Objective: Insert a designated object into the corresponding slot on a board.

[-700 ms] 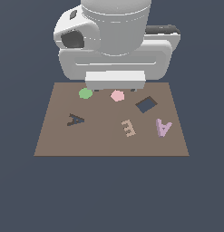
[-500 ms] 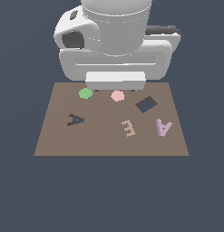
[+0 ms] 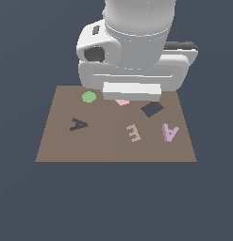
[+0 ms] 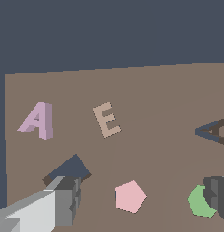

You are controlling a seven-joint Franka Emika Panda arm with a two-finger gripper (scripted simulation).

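Your gripper (image 4: 140,201) hangs above the brown board (image 3: 113,148) with its jaws spread wide and nothing between them. The lilac letter A block (image 3: 170,132) lies near the exterior view's right edge, well apart from the dark A-shaped slot (image 3: 78,124) across the board.

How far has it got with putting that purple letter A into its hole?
Nothing looks done yet. The lilac A block lies untouched near the board's edge on the exterior view's right, and the A-shaped slot is empty. The gripper hangs open above the pink shape, holding nothing. Picking up, carrying and inserting all remain.
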